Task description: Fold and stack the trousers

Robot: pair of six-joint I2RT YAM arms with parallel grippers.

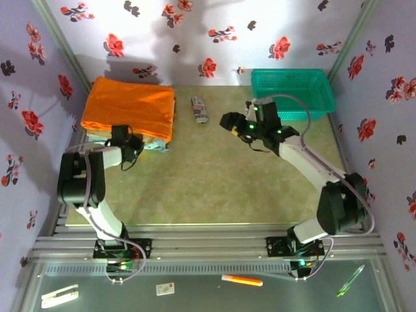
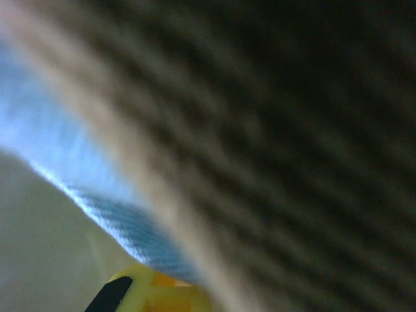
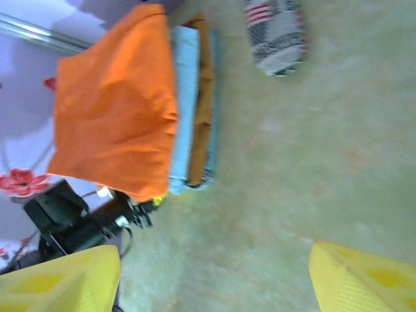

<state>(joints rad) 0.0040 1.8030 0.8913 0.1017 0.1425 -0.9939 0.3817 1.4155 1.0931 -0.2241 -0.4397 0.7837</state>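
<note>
- The trousers (image 1: 129,104) lie folded at the far left of the desk (image 1: 214,175). They sit on top of a light blue garment (image 3: 186,97) and a tan garment (image 3: 203,91).
- The left gripper (image 1: 127,140) is closed at the near edge of that pile, pushed up against the cloth. I cannot tell whether it pinches any fabric.
- The right gripper (image 3: 214,260) hangs over the middle of the desk, jaws wide, with nothing between them.
- A rolled patterned cloth (image 1: 200,109) lies between the pile and the green basket (image 1: 289,72) at the far right.
</note>
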